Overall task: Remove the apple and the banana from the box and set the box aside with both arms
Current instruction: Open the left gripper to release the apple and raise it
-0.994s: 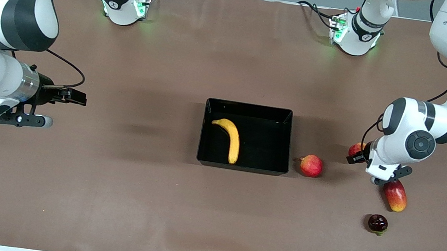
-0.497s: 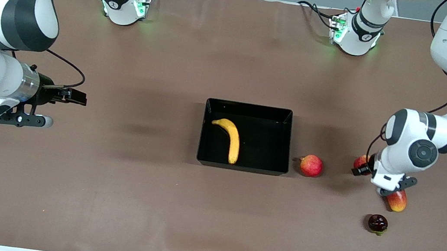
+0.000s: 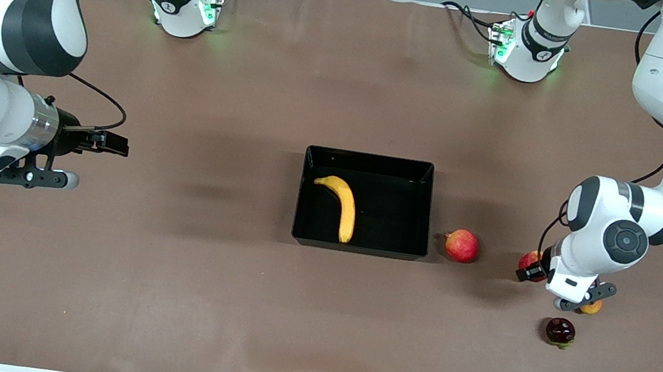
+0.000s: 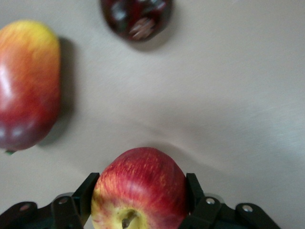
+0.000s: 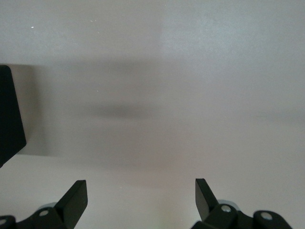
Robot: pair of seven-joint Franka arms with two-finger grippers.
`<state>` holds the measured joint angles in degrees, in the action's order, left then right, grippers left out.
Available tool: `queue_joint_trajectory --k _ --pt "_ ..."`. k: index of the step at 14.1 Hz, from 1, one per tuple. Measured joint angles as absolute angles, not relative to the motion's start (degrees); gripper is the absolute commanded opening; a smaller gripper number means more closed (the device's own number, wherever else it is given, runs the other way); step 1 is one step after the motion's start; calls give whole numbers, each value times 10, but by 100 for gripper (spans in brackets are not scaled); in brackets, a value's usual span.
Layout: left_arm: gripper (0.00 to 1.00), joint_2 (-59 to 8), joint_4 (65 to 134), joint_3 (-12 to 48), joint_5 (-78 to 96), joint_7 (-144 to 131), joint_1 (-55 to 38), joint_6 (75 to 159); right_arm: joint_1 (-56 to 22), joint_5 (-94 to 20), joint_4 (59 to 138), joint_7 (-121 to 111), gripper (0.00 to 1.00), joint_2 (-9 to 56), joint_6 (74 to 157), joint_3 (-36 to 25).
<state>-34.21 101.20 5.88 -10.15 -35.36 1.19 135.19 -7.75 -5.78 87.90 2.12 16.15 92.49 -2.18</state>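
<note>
apple out of box, on its way down toward the fruit cluster

table [image 3: 224, 301]: brown cloth surface, both arm bases along its top edge in the front view.

box [image 3: 425, 212]: black, mid-table, not yet shifted. the banana [image 3: 341, 205] lies inside it, toward the right arm's end.

right end effector [image 3: 92, 141]: waiting over bare table at the right arm's end, well apart from the box, jaws wide with nothing between them. unchanged over the last second.

left end effector [image 4: 140, 200]: clamped on the apple [image 4: 140, 191], 1 finger on each flank, stem dimple facing the wrist camera. over the last second it has travelled toward the front camera and now hangs over the spot beside the mango [image 4: 26, 86], near the dark plum-like fruit [image 3: 560, 331]. in the front view the wrist now covers most of the mango.

pinkish-red round fruit [image 3: 461, 245]: on the table just beside the box, untouched.

reading: apple removal is nearly complete, judged to need only a set-down. banana and the 2-arm box shift remain. risk: releasing the apple onto the mango.
</note>
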Motion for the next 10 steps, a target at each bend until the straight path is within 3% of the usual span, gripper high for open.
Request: queue_joint_trajectory --k 6,7,8,9,10 --pt "3 -410 914 60 -102 -356 -27 1325 -78 -58 879 16 100 162 924 -22" --pt "24 -421 910 59 -102 -357 -31 1325 -78 -58 880 16 100 162 924 -22" --pt "93 -427 904 59 -102 -357 -32 1323 -78 -58 880 16 100 162 924 -22" --pt "100 -428 901 59 -102 -357 -32 1320 -78 -58 880 16 100 162 924 -22" --pt "100 -429 900 59 -102 -357 -31 1320 -78 -58 880 16 100 162 924 -22"
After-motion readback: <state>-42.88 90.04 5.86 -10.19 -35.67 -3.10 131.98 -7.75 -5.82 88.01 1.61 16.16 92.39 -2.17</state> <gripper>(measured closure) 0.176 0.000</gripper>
